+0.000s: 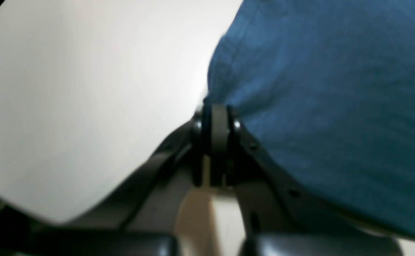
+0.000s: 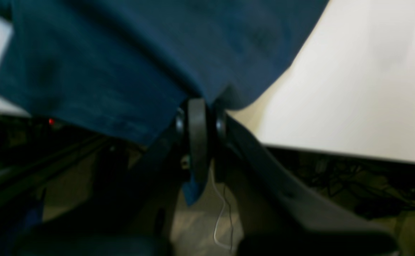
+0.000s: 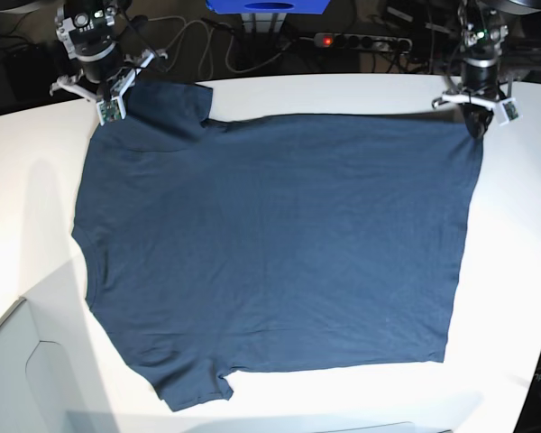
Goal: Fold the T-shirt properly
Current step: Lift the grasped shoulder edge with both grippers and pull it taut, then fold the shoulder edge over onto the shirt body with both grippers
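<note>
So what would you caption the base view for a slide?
Two arms pinch the far corners of a navy T-shirt with its far edge lifted off a white table.

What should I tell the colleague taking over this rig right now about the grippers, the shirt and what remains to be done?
Left gripper: shut on the T-shirt, pinching the far hem corner, on the base view's right.
Right gripper: shut on the T-shirt at the far sleeve, on the base view's left; a bit of fabric shows between the jaws.
T-shirt: far edge held up off the white table, the rest lying on it, collar toward the base view's left, hem toward its right.
Done: both far corners gripped.
Left: no fold made yet; probably bring the far edge over toward the near edge, then finish folding.
</note>
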You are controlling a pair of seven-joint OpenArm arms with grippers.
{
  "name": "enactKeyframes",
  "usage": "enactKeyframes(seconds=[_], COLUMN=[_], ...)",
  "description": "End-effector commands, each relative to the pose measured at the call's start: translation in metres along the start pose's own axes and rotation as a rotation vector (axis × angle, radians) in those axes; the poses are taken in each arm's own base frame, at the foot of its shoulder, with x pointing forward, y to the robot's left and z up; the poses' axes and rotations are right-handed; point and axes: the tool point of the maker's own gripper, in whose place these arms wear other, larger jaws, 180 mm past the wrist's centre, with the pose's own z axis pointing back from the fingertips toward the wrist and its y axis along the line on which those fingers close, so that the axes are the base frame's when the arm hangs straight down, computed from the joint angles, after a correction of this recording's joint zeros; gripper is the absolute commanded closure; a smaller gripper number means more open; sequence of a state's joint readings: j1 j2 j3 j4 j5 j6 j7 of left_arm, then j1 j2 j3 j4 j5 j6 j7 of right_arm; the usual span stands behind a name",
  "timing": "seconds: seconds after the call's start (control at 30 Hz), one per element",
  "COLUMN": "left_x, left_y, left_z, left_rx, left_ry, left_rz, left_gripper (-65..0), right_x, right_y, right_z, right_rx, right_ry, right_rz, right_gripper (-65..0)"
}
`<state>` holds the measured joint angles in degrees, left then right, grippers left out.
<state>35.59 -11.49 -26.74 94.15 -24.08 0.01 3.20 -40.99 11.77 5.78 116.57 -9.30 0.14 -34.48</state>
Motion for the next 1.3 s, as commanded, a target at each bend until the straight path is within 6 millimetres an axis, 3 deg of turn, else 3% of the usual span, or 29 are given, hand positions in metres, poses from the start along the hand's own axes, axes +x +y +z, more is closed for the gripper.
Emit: enactKeyframes(seconds=[0.0, 0.37, 0.7, 0.87, 1.27], left_x=[0.008, -0.015, -0.017, -0.012, 0.038], left_y=[0.001, 0.021, 0.024, 0.022, 0.004], left_z=[0.005, 0.029, 0.032, 0.028, -0.009], left_rx=[0.006, 0.086, 0.094, 0.093, 0.067], left_ry=[-0.030, 0.019, 0.024, 0.009, -0.143], left_rz=[-0.003, 0.035, 0.033, 0.036, 0.087], left_gripper=[0.0, 0.0, 0.0, 0.0, 0.0], right_x=[0.009, 0.001, 0.007, 0.026, 0.090], right_y=[-0.004, -0.002, -0.003, -0.005, -0.029], right_z=[0.004, 0.008, 0.008, 0.010, -0.013], right_rx=[-0.013, -0.004, -0.008, -0.018, -0.077], right_ry=[-0.038, -0.021, -0.036, -0.091, -0.210], right_rz=[0.017, 0.025, 0.023, 0.020, 0.005], right_gripper=[-0.1, -0.1, -0.1, -0.1, -0.2])
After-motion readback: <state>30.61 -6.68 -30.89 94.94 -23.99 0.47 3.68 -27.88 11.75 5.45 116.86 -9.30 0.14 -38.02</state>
